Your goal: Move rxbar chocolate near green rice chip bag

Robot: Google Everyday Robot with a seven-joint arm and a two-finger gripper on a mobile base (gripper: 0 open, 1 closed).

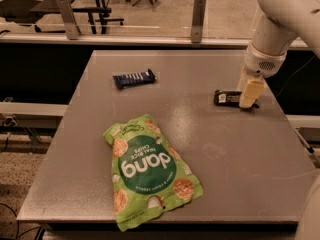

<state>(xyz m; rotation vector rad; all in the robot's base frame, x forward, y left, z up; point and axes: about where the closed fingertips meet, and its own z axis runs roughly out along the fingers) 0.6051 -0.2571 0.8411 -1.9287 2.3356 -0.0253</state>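
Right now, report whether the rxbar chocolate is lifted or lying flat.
The rxbar chocolate lies flat on the table; the hand sits at its right end.

1. Small flat black rxbar chocolate wrapper (pixel 226 97) lies right of centre, its right end seemingly beneath the gripper (pixel 248 103).
2. Bright, crinkly green rice chip bag (pixel 150 171) lies flat, lower centre, lettering upside down.

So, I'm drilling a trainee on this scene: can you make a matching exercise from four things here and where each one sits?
Things:
1. rxbar chocolate
2. green rice chip bag
3. dark blue bar
4. gripper

Places:
A. front of the table, left of centre
B. at the black wrapper's right end
C. back left of the tabletop
D. right side, lying flat

Pairs: 1-D, 2-A, 3-C, 4-B
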